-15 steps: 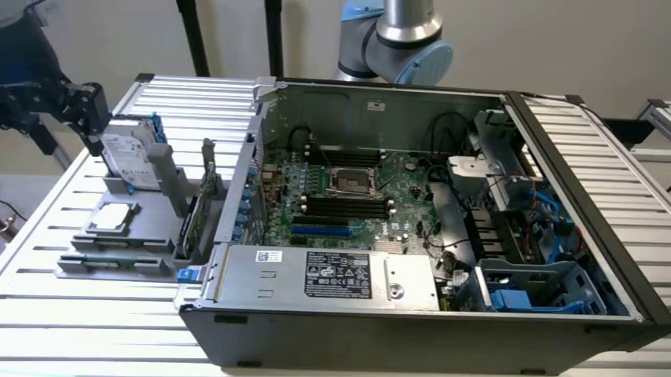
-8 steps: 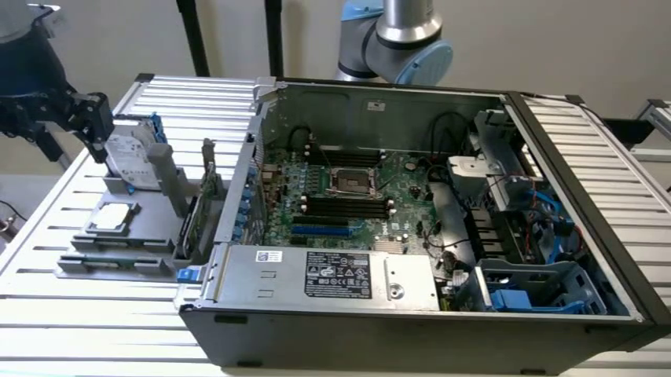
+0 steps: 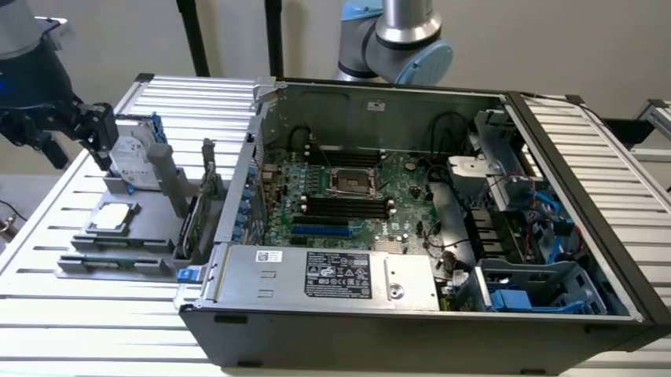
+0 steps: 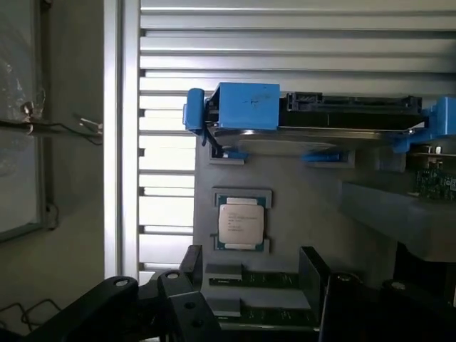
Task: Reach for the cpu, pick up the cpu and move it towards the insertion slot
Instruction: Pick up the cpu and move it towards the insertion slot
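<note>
Table (image 3: 105, 330): a slatted metal surface carrying all items.

Computer case (image 3: 587, 157): lies on its side with the panel off, so the circuit board (image 3: 409, 200) faces up and can be reached from above. The insertion slot (image 3: 353, 182) sits near the middle of that board, with a metal frame and a dark centre that appears unoccupied.

Grey holder (image 3: 152, 234): stands on the table just beside the case, at the exterior view's left. It presents each part in its own seat. The hard drive (image 3: 131, 157) stands upright on blue rails at the far end, and the memory sticks (image 3: 110, 259) lie flat at the near end.

Gripper (image 3: 75, 141): hangs over the holder, close to the hard drive and above the parts. In the wrist view its two black fingers (image 4: 191, 265) stand wide apart and hold nothing.

Cpu (image 3: 112, 217): lies flat, metal face up, in a square recess of the holder between the hard drive and the memory sticks, well apart from the insertion slot. The recess keeps it square and level for a grasp from above. In my judgement the reach is under way and the grasp is not yet made.
</note>
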